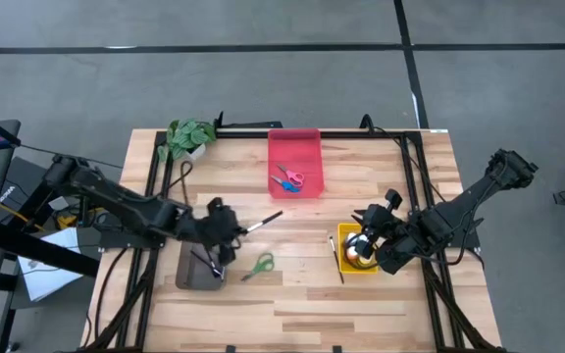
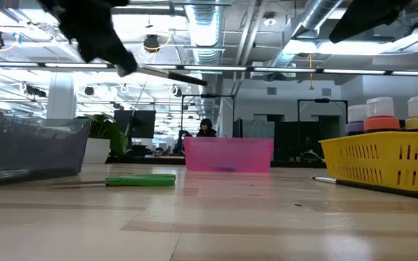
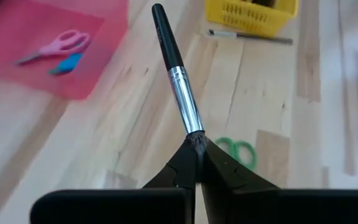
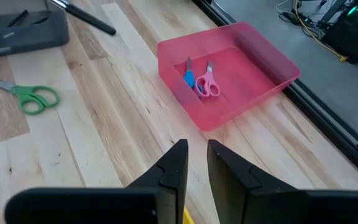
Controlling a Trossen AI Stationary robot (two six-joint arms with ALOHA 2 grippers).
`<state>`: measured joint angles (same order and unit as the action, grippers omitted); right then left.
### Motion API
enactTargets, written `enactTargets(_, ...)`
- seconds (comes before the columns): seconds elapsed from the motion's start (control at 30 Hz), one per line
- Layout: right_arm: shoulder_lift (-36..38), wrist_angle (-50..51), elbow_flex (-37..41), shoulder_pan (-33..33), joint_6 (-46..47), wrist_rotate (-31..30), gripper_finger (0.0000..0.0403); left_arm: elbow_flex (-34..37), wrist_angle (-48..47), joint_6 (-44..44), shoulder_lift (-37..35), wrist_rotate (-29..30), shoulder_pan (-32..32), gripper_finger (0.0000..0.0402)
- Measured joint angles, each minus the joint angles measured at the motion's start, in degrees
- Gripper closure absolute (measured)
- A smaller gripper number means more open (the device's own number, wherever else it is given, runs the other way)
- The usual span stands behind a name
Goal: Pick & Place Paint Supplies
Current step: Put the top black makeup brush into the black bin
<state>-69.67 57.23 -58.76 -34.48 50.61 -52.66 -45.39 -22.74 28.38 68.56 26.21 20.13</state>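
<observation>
Left gripper [image 3: 196,163] clenched on brush [image 3: 176,74] bristle end, above grey tray [image 1: 196,268]. Brush looks light, stiff, slick; ferrule grip seems safer. Right gripper [image 4: 196,163] slightly parted, empty, over yellow basket [image 1: 343,250].

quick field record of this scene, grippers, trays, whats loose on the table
left gripper: shut on brush, held by the bristle end, above the table near the grey tray
right gripper: slightly open, empty, over the yellow tray
red tray: holds pink scissors and blue scissors
yellow tray contents: paint bottles
loose on table: green scissors; second brush beside the yellow tray
potted plant: far left corner
</observation>
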Motion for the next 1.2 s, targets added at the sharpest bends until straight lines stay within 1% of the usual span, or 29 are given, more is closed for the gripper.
enactTargets(0.1,0.0,0.0,0.0,0.0,0.0,-0.1,0.0346,1.1,-2.0,8.3,-2.5,3.9,4.7,0.0401)
enactTargets(0.2,0.0,0.0,0.0,0.0,0.0,-0.1,0.0346,1.2,-5.9,17.6,-2.7,6.6,9.2,0.0401)
enactTargets(0.47,0.0,0.2,0.0,0.0,0.0,-0.2,0.0346,1.2,-12.6,42.7,-1.6,11.2,19.5,0.0401)
enactTargets(0.6,0.0,0.6,0.0,0.0,0.0,-0.1,0.0346,1.2,-18.6,55.8,-1.5,12.9,24.0,0.0401)
enactTargets(0.73,0.0,0.7,0.0,0.0,0.0,-0.1,0.0346,1.2,-23.9,66.2,-1.3,13.4,28.1,0.0401)
enactTargets(0.93,0.0,0.6,0.0,0.0,0.0,-0.1,0.0346,1.2,-26.4,73.7,-1.3,11.3,32.7,0.0401)
enactTargets(1.13,0.0,0.6,0.0,0.0,0.0,-0.2,0.0346,1.2,-26.8,74.3,-1.7,11.0,36.7,0.0401)
enactTargets(1.2,0.0,0.6,0.0,0.0,0.0,-0.1,0.0346,1.2,-27.6,72.7,-1.9,11.7,38.0,0.0401)
